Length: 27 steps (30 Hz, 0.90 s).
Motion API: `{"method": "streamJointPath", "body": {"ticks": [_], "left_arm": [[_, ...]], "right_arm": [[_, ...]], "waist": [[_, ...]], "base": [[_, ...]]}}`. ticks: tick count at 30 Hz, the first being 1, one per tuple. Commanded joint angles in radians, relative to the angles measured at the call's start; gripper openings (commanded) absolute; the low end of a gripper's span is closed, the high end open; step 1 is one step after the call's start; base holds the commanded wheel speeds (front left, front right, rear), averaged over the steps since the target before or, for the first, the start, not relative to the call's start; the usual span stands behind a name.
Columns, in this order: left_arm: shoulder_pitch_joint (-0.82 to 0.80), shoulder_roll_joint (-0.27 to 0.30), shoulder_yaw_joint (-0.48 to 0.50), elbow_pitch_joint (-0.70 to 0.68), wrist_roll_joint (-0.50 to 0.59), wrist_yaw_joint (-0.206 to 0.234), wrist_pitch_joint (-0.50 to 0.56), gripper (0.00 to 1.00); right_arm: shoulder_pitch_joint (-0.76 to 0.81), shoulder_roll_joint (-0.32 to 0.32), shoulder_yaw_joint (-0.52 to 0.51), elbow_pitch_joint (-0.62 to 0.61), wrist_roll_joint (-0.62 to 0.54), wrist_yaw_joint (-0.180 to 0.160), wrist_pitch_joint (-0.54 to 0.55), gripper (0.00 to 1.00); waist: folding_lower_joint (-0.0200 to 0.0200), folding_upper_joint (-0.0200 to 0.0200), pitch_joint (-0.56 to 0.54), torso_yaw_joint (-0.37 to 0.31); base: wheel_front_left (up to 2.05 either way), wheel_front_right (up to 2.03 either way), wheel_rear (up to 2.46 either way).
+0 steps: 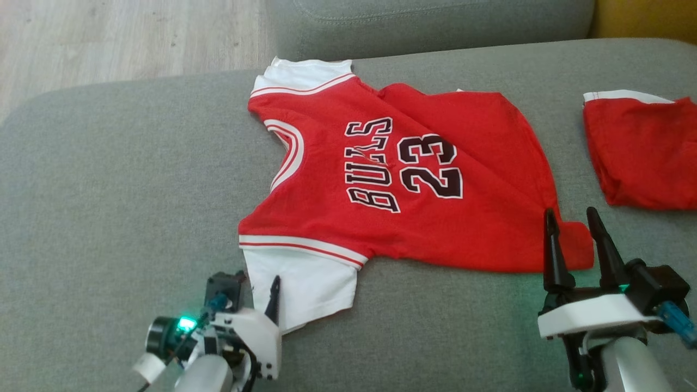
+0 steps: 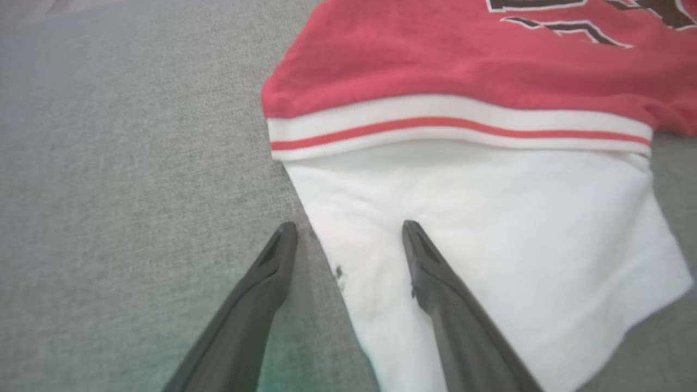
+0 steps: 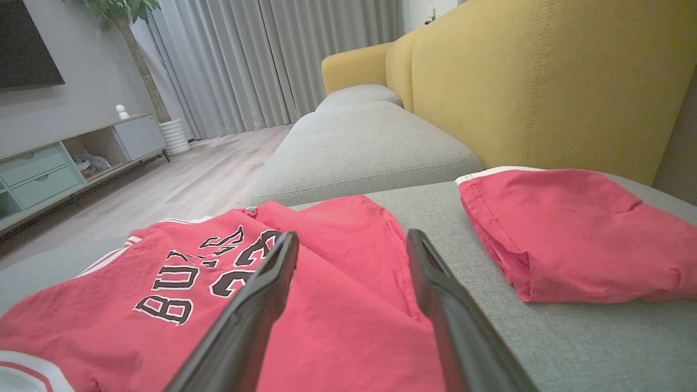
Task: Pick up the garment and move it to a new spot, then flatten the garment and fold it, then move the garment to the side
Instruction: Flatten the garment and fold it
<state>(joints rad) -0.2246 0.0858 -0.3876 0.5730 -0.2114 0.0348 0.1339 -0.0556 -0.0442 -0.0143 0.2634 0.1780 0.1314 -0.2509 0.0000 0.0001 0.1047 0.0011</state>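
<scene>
Lying spread on the grey cushion [image 1: 109,190], the garment [image 1: 414,179] is judged flattened but not yet folded, while the left gripper [image 2: 348,226] and right gripper [image 1: 570,212] are poised, jaws apart, at sleeve [image 2: 490,218] and hem [image 1: 574,247].

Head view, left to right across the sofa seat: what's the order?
left gripper → red Bulls jersey → right gripper → folded red garment

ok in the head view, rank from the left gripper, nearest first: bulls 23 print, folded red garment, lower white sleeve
1. lower white sleeve, right at the left gripper, lower left
2. bulls 23 print, centre, further up
3. folded red garment, far right edge
</scene>
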Motion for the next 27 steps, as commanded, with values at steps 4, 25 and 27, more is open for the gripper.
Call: {"method": "streamJointPath", "body": {"ticks": [4,25,27], "left_arm": [[0.051,0.018,0.003,-0.059,-0.008,-0.008,0.039,1.0],[0.021,0.01,0.112,-0.274,-0.097,0.009,-0.257,0.0],[0.015,0.007,0.119,-0.279,-0.102,0.009,-0.3,0.0]], "right_arm": [[-0.026,-0.006,0.028,-0.019,0.014,-0.001,-0.011,1.0],[0.001,-0.006,-0.016,0.131,-0.013,-0.001,0.002,1.0],[0.007,-0.006,-0.033,0.163,-0.011,-0.001,0.016,1.0]], "waist": [[0.0,-0.0001,-0.009,-0.002],[0.0,-0.0001,-0.026,-0.004],[0.0,-0.0001,-0.029,-0.003]], "base": [[0.0,0.0,0.0],[0.0,0.0,0.0],[0.0,0.0,0.0]]}}
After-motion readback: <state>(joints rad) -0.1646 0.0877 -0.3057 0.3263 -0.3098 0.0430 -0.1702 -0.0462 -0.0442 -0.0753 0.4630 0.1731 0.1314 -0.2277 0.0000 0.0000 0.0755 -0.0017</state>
